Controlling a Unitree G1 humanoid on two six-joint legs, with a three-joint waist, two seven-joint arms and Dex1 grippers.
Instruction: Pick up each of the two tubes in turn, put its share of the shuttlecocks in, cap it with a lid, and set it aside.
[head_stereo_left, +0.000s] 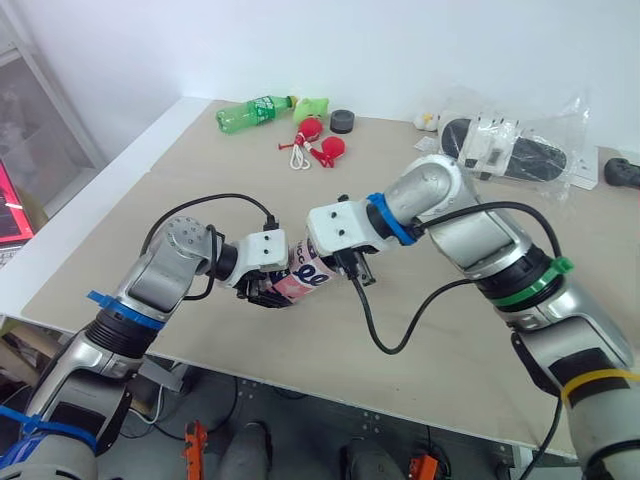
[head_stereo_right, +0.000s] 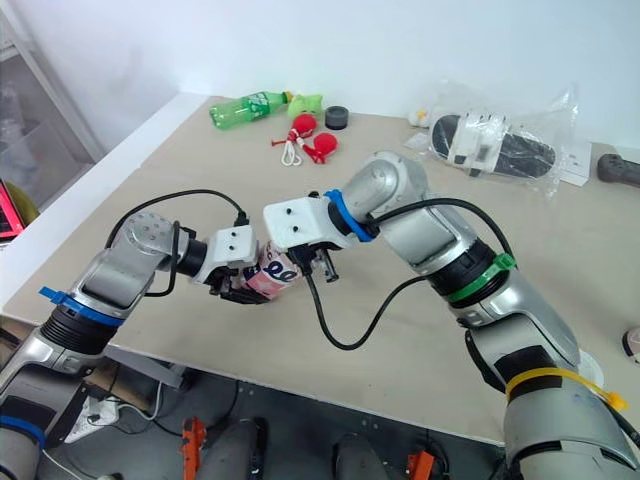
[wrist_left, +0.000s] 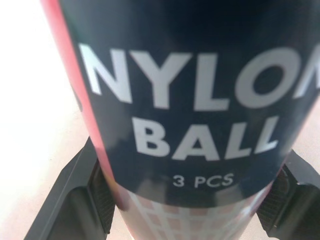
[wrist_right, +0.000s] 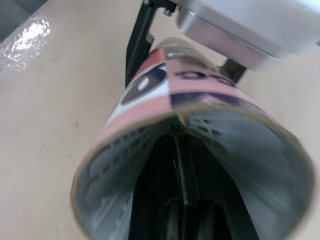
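Note:
My left gripper (head_stereo_left: 275, 290) is shut on a short tube (head_stereo_left: 306, 272) with a pink and dark label, held just above the table near its front edge. In the left wrist view the tube (wrist_left: 190, 125) reads "NYLON BALL 3 PCS" and sits between both black fingers (wrist_left: 80, 200). The tube's open mouth (wrist_right: 190, 165) faces my right gripper (head_stereo_left: 358, 268), whose dark fingers lie close together and reach into the mouth. I cannot tell whether anything is inside the tube.
At the back of the beige table (head_stereo_left: 200, 200) lie a green bottle (head_stereo_left: 252, 112), two red items with a white cord (head_stereo_left: 318, 140) and a black round disc (head_stereo_left: 343, 121). A clear plastic bag (head_stereo_left: 515, 145) with dark contents lies at the back right.

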